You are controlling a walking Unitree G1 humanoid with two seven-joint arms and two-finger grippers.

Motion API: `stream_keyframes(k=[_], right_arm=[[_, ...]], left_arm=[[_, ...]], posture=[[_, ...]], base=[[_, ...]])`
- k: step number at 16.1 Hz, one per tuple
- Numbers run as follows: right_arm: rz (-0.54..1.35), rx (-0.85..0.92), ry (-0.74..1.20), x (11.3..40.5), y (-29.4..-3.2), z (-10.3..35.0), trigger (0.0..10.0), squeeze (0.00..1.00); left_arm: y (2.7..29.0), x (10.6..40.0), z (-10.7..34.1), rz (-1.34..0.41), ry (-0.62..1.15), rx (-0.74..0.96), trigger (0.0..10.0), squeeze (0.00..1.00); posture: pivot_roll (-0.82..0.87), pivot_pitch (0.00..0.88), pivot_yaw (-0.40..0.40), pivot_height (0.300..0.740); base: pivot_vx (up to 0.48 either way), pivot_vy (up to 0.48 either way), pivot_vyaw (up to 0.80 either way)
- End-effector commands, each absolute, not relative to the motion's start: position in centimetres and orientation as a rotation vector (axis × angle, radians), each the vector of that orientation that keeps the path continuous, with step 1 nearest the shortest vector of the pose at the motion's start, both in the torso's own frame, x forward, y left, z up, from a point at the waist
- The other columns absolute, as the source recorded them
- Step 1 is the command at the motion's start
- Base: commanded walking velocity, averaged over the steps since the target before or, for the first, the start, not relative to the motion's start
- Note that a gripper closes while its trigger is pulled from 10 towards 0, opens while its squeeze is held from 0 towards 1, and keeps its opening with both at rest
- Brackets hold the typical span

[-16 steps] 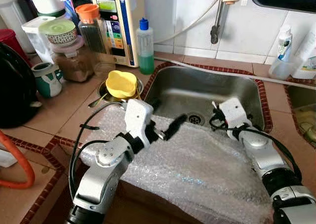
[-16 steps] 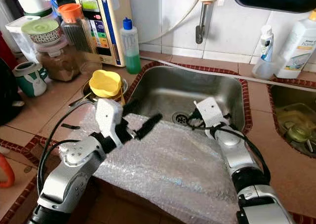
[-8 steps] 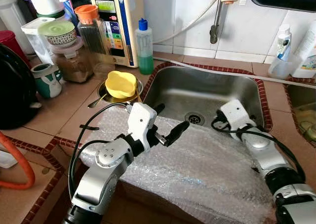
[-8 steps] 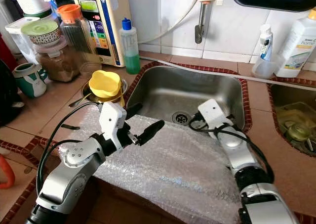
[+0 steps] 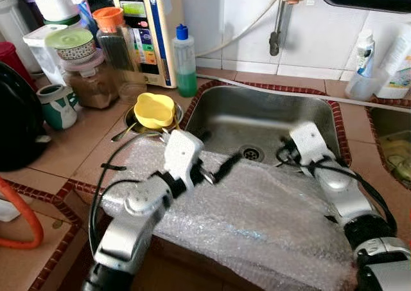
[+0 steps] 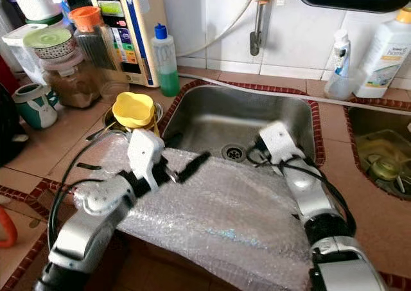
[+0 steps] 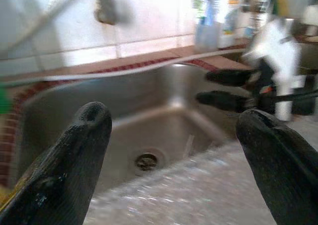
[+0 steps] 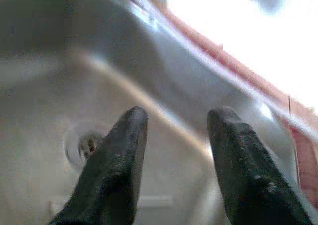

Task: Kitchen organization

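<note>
Both hands at frame centre over the steel sink [image 5: 257, 114]: left hand [image 5: 215, 156] spread wide above bubble wrap [image 5: 257, 220], right hand [image 8: 174, 150] narrowly parted, empty.

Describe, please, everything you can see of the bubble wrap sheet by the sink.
The bubble wrap sheet is clear, shiny plastic, crumpled and wrinkled. It lies draped over the counter's front edge and the near rim of the steel sink, overhanging both. The left gripper hovers open just above it; the right arm crosses its right side.
</note>
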State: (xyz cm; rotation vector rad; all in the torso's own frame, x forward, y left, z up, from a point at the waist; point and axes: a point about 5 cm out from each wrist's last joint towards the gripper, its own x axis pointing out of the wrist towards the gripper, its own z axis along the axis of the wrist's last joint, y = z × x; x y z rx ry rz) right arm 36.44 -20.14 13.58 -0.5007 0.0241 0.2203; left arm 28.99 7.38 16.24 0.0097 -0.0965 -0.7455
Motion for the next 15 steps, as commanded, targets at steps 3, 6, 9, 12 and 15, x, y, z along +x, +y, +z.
stream_keyframes(k=[3, 6, 9, 12, 15], right_arm=[[0.282, -0.425, -0.061, 36.3, -17.8, 15.3, 10.0, 1.00], [0.322, -0.349, -0.101, 35.2, -15.5, 15.9, 10.0, 1.00], [0.378, -0.252, -0.121, 33.9, -13.3, 16.4, 10.0, 1.00], [0.464, -0.094, -0.091, 32.0, -10.6, 16.8, 10.0, 1.00], [0.526, 0.004, -0.059, 31.0, -9.4, 17.5, 10.0, 1.00]], left_arm=[[8.2, 30.1, 16.8, -0.650, -0.123, 0.022, 10.0, 1.00], [9.1, 31.4, 16.9, -0.530, -0.123, 0.019, 10.0, 1.00], [9.3, 32.1, 17.2, -0.487, -0.128, 0.000, 10.0, 1.00], [9.0, 32.4, 16.5, -0.504, -0.140, 0.075, 10.0, 1.00], [9.1, 32.6, 15.6, -0.487, -0.132, 0.126, 10.0, 1.00]], posture=[[-0.21, 0.072, 0.115, 0.740], [-0.20, 0.072, 0.116, 0.740], [-0.21, 0.074, 0.115, 0.740], [-0.21, 0.076, 0.117, 0.740], [-0.23, 0.076, 0.119, 0.740]], base=[[0.000, 0.000, 0.00], [0.000, 0.000, 0.00], [0.000, 0.000, 0.00], [0.000, 0.000, 0.00], [0.000, 0.000, 0.00]])
